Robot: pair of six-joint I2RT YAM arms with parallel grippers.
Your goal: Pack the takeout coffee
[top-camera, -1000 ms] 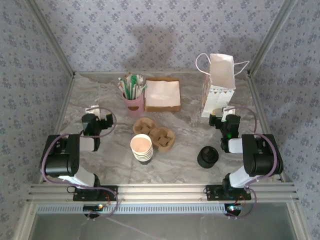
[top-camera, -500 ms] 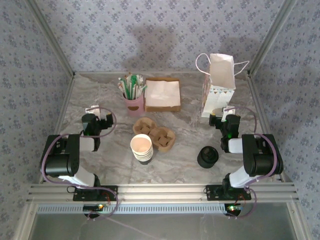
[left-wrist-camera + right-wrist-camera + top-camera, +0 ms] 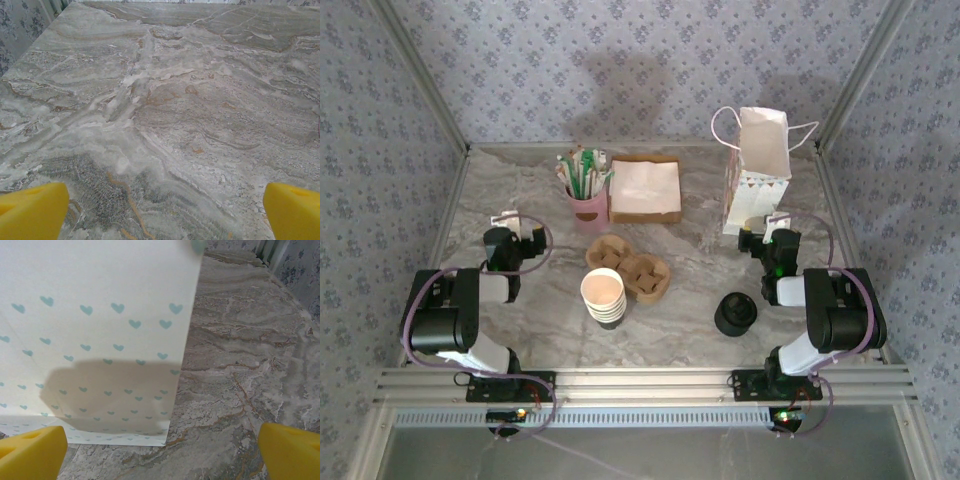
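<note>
The left gripper (image 3: pixel 513 232) stands spread wide and empty over the bare marble table (image 3: pixel 165 100), with a stack of lidless paper cups (image 3: pixel 603 293) and a cardboard carrier (image 3: pixel 632 267) off to its right. A squat black round thing (image 3: pixel 735 314) sits behind and left of the right gripper (image 3: pixel 769 232); whether it is the lidded cup cannot be told. That gripper is likewise spread and empty, with the heart-printed paper bag (image 3: pixel 95 315) just ahead of it.

Bare marble tabletop (image 3: pixel 165 100) lies open ahead of the left gripper (image 3: pixel 162 212). A heart-printed paper bag (image 3: pixel 95 340) blocks the right gripper (image 3: pixel 162 450) in front; marble is free beside it.
</note>
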